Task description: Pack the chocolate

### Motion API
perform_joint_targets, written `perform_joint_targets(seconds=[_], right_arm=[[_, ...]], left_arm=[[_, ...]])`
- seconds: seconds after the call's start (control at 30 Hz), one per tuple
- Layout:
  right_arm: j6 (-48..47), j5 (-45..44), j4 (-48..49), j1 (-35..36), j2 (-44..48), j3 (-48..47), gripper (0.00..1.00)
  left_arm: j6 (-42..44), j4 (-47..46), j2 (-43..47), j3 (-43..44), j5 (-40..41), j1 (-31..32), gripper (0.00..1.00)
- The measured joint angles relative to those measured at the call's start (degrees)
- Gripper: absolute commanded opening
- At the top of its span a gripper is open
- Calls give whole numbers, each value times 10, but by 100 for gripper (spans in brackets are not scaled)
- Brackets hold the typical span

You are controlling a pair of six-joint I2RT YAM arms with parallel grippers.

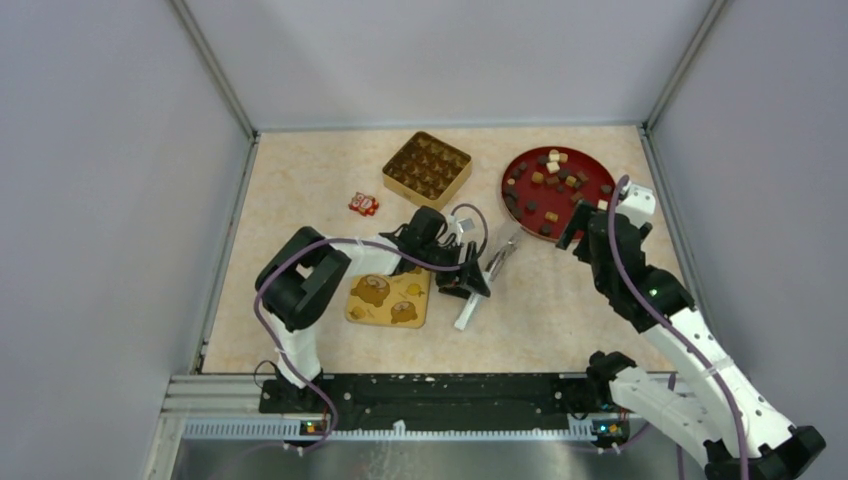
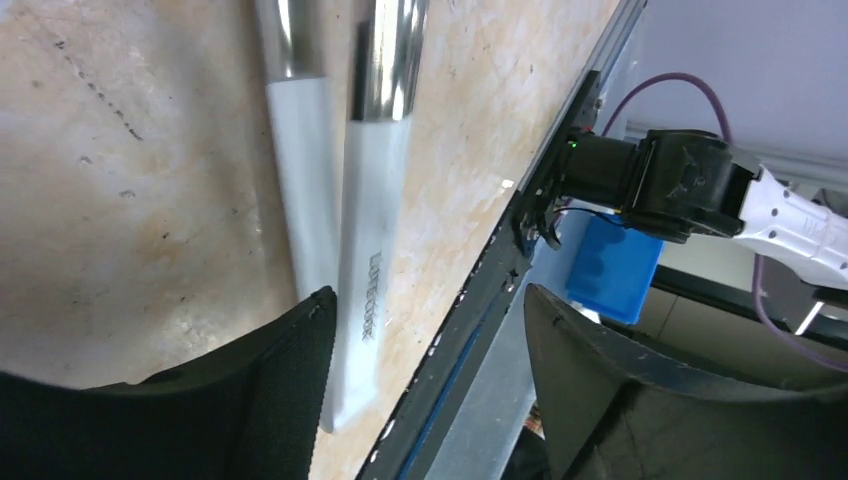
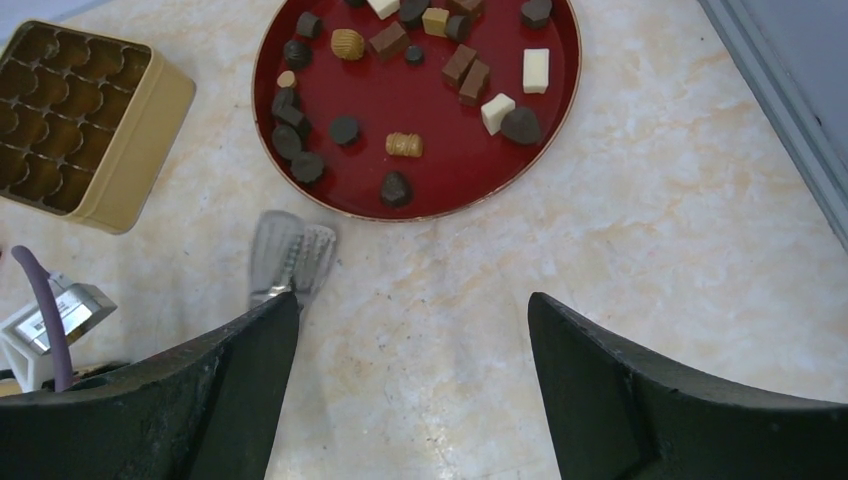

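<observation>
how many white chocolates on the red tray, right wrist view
3 white chocolates on the red tray: one toward its right rim, one lower left of it, one cut by the top edge. More may lie out of frame.

I count 1 red tray (image 3: 450,165), approx 20+ choc pcs (image 3: 404,145) on it, 1 gold tin (image 1: 427,165), 1 yellow lid (image 1: 385,305), 1 pr tongs (image 1: 500,255), 1 wrapped sweet (image 1: 364,204)

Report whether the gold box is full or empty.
Empty: the gold box shows bare cells; the chocolates lie on the red tray.
</observation>
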State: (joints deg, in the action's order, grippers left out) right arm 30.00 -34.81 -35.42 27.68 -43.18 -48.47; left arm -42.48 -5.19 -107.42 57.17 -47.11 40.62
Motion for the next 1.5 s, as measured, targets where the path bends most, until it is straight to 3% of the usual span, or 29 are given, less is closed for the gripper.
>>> perform_joint_targets(seconds=[0.3,0.5,0.63,0.8,0.93,1.2,1.5], right_arm=[[34,61,15,2,-30,14,81],[104,90,32,70,-99,61,80],[169,98,69,121,-137,96,76],[213,126,129,134,-160,139,76],[230,149,177,150,-205,147,75],[236,186,277,168,-288,147,44],[236,186,303,168,-316,147,39]], left_arm=[[21,78,21,22,29,0,80],[75,187,94,95,71,-12,80],[102,229,161,114,94,-67,80],[116,267,226,114,160,-155,80],[127,275,269,114,227,-170,80],[141,279,290,105,273,-169,80],[145,293,296,76,287,-169,80]])
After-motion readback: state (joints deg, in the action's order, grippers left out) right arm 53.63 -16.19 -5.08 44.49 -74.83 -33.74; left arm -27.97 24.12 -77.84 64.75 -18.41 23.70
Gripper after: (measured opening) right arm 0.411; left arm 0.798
